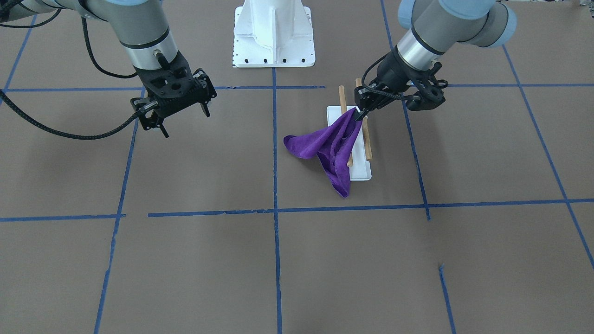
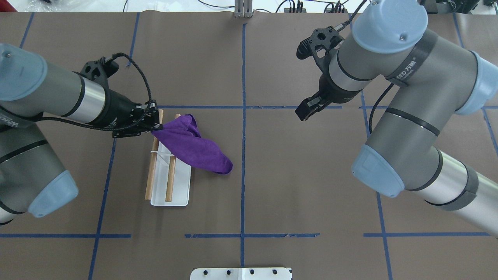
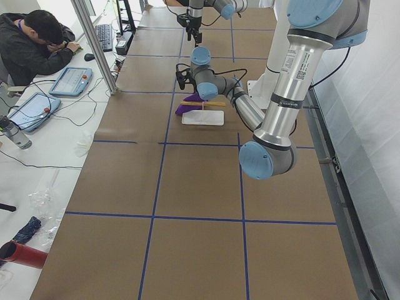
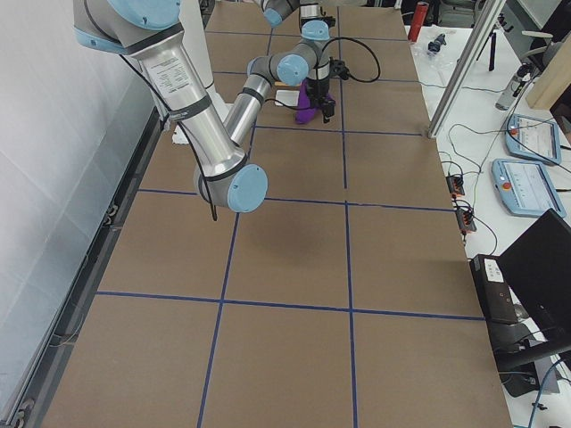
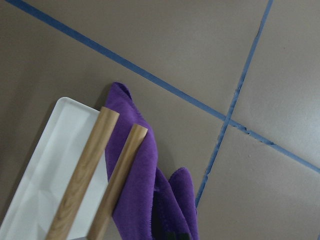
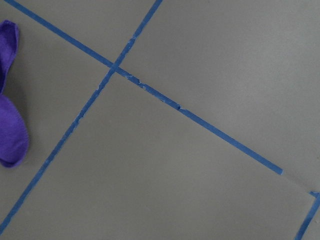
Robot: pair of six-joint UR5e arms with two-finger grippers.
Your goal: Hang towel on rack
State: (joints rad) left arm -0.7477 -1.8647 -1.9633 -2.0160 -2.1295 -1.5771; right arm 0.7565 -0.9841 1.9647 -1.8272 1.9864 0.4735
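Observation:
The purple towel (image 1: 325,144) hangs from my left gripper (image 1: 358,113), which is shut on one corner just above the rack. The rack has a flat white base (image 1: 362,172) and two wooden dowels (image 1: 368,139). In the overhead view the towel (image 2: 194,147) stretches from the left gripper (image 2: 155,128) across the dowels' (image 2: 149,175) far ends and down onto the table at the right of the base (image 2: 181,186). The left wrist view shows the towel (image 5: 142,170) beside the dowel ends (image 5: 82,175). My right gripper (image 1: 185,121) is open, empty and well away from the rack.
The large white robot pedestal (image 1: 274,37) stands at the table's robot side. Blue tape lines (image 1: 274,153) cross the brown table cover. An operator (image 3: 37,44) sits at a side desk alongside the table.

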